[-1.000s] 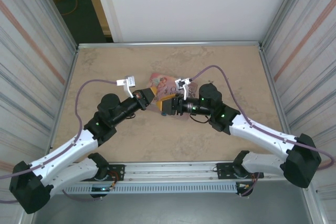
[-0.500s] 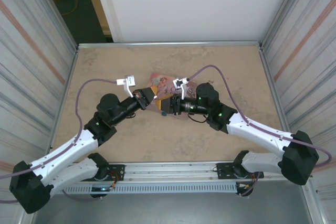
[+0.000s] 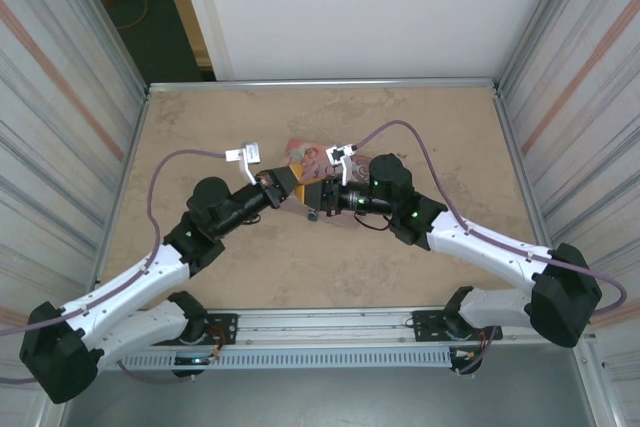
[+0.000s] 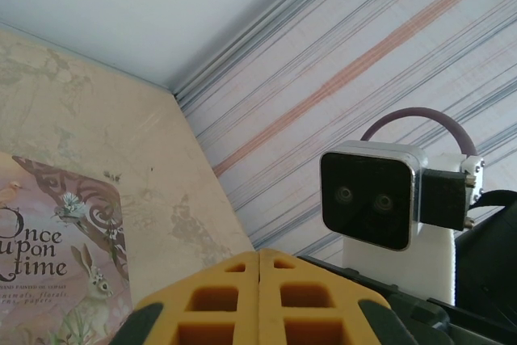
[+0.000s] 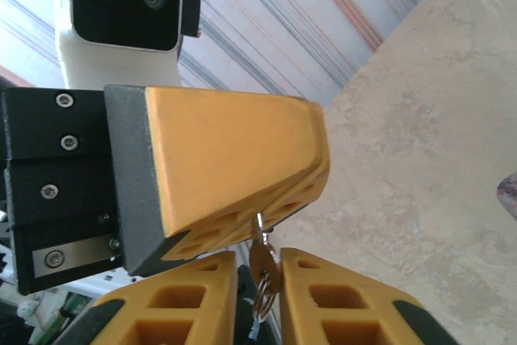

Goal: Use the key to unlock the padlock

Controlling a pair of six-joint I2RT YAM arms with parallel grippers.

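Midway over the tabletop point(image 3: 200, 127), the left tool point(image 3: 291, 185) is pressed together. The key point(image 5: 262, 268) dangles beneath it, between the right tool's point(image 3: 318, 194) narrowly parted fingers; whether they pinch it, I cannot tell.

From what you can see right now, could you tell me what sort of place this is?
Probably a lab robot cell: two arms bolted to a metal rail at the edge of a beige stone-patterned table, closed in by striped corrugated side walls.
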